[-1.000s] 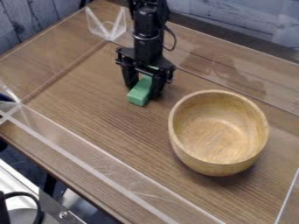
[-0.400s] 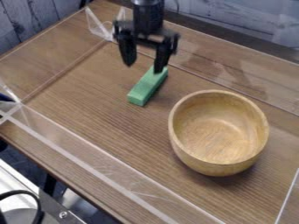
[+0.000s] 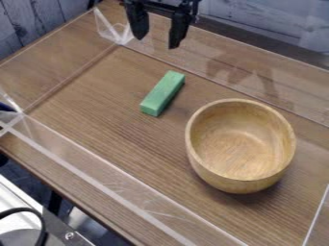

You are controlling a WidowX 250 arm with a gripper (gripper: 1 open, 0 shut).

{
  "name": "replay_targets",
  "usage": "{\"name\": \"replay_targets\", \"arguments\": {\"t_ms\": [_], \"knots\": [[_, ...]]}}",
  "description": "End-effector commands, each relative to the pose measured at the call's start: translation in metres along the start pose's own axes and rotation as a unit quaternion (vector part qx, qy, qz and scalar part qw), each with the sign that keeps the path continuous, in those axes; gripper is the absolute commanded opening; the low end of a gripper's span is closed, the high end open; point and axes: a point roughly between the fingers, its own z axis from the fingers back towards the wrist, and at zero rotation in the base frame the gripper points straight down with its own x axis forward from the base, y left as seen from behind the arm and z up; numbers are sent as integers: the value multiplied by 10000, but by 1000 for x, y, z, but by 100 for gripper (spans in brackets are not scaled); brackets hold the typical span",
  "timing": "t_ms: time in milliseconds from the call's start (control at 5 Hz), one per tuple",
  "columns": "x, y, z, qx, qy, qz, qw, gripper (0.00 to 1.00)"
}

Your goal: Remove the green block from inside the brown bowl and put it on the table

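**Green block out on the table, gripper lifted clear**

I count one green block (image 3: 162, 93), and it lies flat on the table (image 3: 90, 115), just left of and a little behind the rim of the one brown bowl (image 3: 240, 144) — near it, not touching. The bowl itself has nothing in it that I can see; its inner grain shows all the way round.

One gripper (image 3: 158, 34) is in view, at the top of the frame, pointing straight down with its two dark fingers (image 3: 175, 35) spread wide and nothing between them.

Compared with a second ago, the change is plain: then the fingers stood down around the block's far end, right at the tabletop; now the gripper has risen well above it. The block has kept its place and its slant, the bowl likewise.

From the gripper, the block sits below and slightly nearer the camera — clearly apart from the fingertips, with bare wood showing between them.
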Motion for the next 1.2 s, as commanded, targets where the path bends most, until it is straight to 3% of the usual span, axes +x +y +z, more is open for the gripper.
{"name": "replay_targets", "arguments": {"t_ms": [0,400,600,800,1000], "knots": [[-4,-4,18,18,-211,-45,9998,100],[-8,-53,38,-84,-315,-210,9992,100],[-7,-72,35,-338,-272,-222,9988,100],[3,-64,21,-506,-231,55,9984,100],[6,-49,21,-588,-193,1,9981,100]]}}
